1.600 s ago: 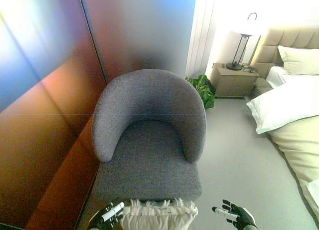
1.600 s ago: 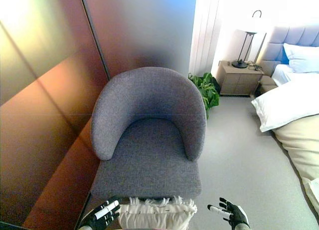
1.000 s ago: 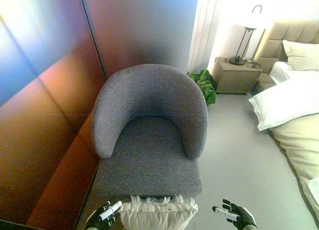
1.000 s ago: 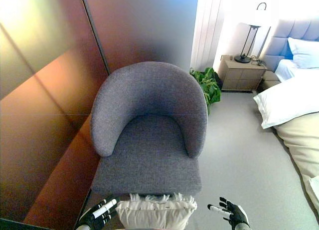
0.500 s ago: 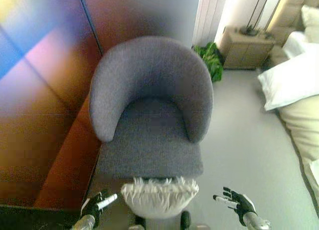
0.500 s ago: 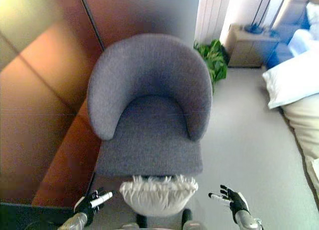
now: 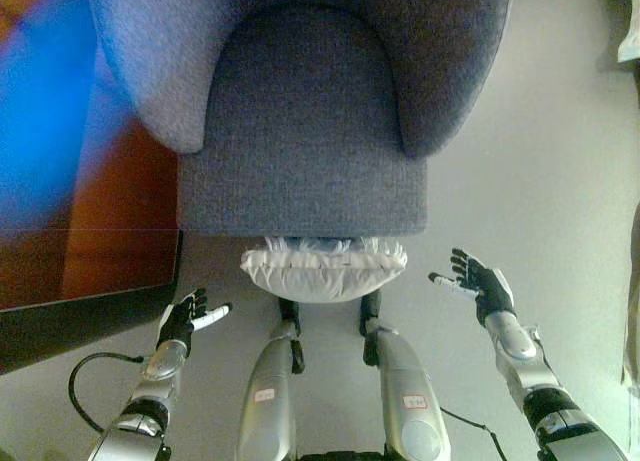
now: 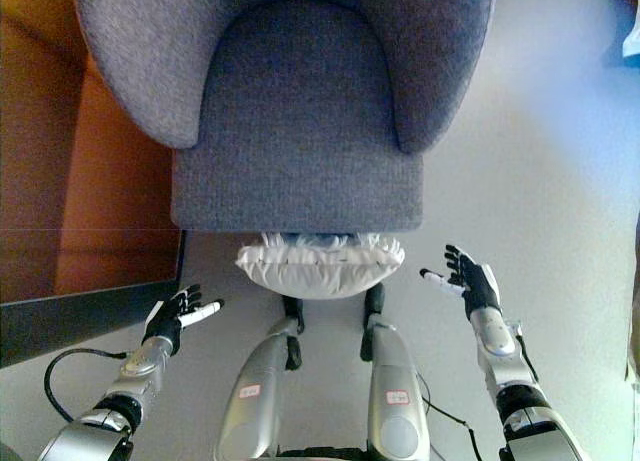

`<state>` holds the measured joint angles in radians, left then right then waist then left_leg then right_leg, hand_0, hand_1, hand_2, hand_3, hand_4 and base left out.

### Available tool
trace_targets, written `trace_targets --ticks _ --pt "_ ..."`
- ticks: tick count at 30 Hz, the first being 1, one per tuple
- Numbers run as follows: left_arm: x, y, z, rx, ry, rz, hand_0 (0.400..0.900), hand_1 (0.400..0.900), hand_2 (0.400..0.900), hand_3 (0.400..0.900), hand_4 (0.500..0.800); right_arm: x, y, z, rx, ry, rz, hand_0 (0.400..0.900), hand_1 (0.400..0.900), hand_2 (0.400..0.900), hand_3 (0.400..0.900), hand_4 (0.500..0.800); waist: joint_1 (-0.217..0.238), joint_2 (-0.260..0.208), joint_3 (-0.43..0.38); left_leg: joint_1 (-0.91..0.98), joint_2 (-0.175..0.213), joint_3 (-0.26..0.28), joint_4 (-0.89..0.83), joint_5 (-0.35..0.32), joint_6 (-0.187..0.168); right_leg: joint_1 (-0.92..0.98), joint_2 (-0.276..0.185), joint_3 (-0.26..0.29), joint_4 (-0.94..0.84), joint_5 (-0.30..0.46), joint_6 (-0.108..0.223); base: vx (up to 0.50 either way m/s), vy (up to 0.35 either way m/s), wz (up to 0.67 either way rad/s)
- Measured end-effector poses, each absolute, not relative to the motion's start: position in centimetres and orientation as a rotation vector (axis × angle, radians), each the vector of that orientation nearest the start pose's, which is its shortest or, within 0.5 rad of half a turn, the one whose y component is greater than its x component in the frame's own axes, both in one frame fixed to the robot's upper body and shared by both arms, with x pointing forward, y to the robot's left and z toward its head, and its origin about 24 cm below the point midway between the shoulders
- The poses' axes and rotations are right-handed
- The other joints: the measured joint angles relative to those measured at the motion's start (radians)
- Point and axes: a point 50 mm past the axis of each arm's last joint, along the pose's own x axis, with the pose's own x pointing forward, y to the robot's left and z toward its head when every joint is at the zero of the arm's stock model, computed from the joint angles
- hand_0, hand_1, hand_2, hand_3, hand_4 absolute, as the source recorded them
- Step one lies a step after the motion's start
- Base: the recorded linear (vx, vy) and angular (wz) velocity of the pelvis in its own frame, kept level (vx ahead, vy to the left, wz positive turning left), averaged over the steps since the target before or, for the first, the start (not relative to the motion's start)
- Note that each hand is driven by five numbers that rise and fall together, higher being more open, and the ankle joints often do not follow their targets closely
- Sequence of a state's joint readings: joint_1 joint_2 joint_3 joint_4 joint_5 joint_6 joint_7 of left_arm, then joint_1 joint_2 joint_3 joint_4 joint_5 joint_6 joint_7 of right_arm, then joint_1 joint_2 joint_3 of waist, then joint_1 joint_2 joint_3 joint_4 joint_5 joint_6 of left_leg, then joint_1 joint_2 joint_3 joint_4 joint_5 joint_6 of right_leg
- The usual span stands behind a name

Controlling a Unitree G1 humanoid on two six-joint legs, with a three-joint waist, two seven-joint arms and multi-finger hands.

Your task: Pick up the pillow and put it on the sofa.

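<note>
A white pillow with a fringed edge lies on the grey floor against the front of the grey armchair; it also shows in the right eye view. My left hand is open, low on the left, apart from the pillow. My right hand is open, on the right, apart from the pillow. Neither hand touches it. The armchair seat holds nothing.
A dark reddish-brown wall panel runs along the left of the armchair. Grey carpet floor spreads to the right. A white bed corner shows at the far right edge.
The camera has tilted down: the armchair now fills the top and both arms show in full. Both hands stay open on either side of the pillow, spread a little wider.
</note>
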<state>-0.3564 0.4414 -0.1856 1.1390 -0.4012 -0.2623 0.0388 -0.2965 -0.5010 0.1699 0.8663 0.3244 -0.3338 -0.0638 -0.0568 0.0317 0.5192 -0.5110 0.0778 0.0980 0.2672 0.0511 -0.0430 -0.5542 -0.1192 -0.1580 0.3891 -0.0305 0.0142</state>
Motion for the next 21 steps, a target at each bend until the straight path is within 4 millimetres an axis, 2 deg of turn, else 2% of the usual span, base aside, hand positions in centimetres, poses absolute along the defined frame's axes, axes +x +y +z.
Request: trace_targets --ticks 6,10,13,16,21 --pt "29.2 27.6 -2.2 0.139 0.363 0.242 0.900 0.900 0.900 0.900 0.800 28.8 -27.3 0.5 -0.260 0.166 -0.167 0.900 0.900 0.900 0.900 0.800 -0.025 -0.017 0.001 -0.142 0.005 -0.011 0.100 -0.016 0.002 -0.140 0.004 0.025 0.095 -0.011 -0.012 -0.03 -0.028 0.00" --pt "30.6 27.5 -0.6 0.114 0.307 0.252 0.900 0.900 0.900 0.900 0.800 28.7 -27.4 0.5 -0.255 0.164 -0.183 0.900 0.900 0.900 0.900 0.800 -0.050 -0.044 0.001 -0.206 0.011 -0.014 0.152 -0.023 0.003 -0.203 0.021 0.059 0.141 -0.013 -0.013 0.00 -0.068 -0.01" --pt "31.6 27.5 0.6 0.101 0.268 0.259 0.900 0.900 0.900 0.900 0.800 28.3 -27.4 0.2 -0.247 0.175 -0.185 0.900 0.900 0.900 0.900 0.800 -0.061 -0.069 0.002 -0.237 0.018 -0.013 0.183 -0.028 0.001 -0.234 0.027 0.063 0.163 -0.013 -0.013 0.02 -0.060 -0.05" --pt "32.0 27.9 1.4 0.101 0.247 0.271 0.900 0.900 0.900 0.900 0.800 28.0 -27.1 0.0 -0.226 0.174 -0.176 0.900 0.900 0.900 0.900 0.800 -0.080 -0.084 0.002 -0.255 0.022 -0.021 0.201 -0.030 0.000 -0.245 0.039 0.068 0.168 -0.013 -0.014 0.02 -0.048 -0.07" --pt "32.6 28.4 2.2 0.051 0.227 0.308 0.900 0.900 0.900 0.900 0.800 27.3 -27.0 -0.4 -0.220 0.180 -0.169 0.900 0.900 0.900 0.900 0.800 -0.080 -0.101 0.003 -0.279 0.028 -0.021 0.245 -0.046 -0.001 -0.265 0.047 0.076 0.184 -0.013 -0.014 0.01 -0.052 -0.06"
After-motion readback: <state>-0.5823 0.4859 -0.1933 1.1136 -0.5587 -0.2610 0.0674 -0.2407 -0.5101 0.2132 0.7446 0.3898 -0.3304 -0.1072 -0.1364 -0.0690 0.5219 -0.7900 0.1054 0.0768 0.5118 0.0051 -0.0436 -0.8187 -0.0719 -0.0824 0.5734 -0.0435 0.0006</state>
